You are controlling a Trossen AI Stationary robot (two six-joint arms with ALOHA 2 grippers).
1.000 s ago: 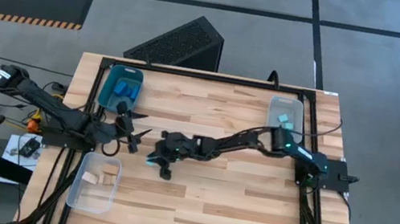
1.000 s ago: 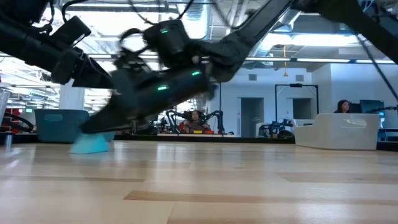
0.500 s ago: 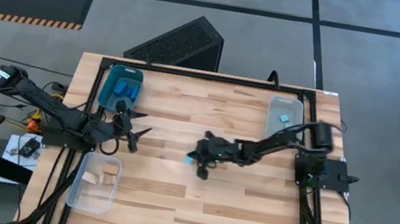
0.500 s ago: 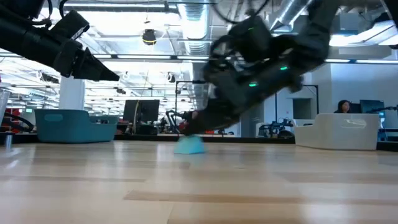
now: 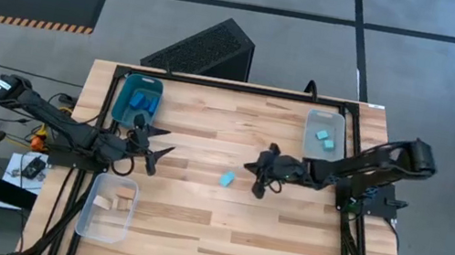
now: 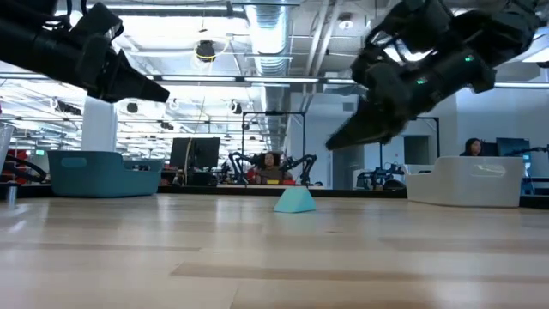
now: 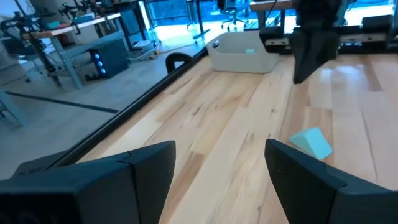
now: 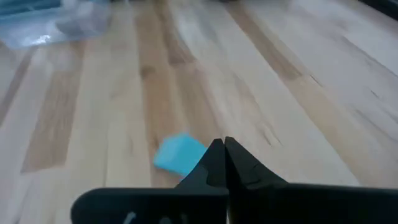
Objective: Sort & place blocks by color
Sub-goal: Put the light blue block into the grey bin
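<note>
High: 1 turquoise block (image 5: pixel 226 178) loose mid-surface (image 5: pixel 229 230), 2 more in the clear tray (image 5: pixel 323 134), some wood blocks (image 5: pixel 114 198) in the near-left tray.
Right end effector (image 5: pixel 263 168) sits just beside the loose block, not touching.
Low: block lies flat.
R wrist: fingers (image 8: pixel 211 163) closed, empty.
L wrist: left end effector (image 7: pixel 217 174) wide open, empty.

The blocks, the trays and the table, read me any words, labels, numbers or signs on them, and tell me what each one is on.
No text can be read in any view.
The turquoise block on the table: plain faces, no marking.
The blue tray, the clear tray and the pale tray: no label shows.
Screens and equipment in the room behind, low view: too small and blurred to read.
</note>
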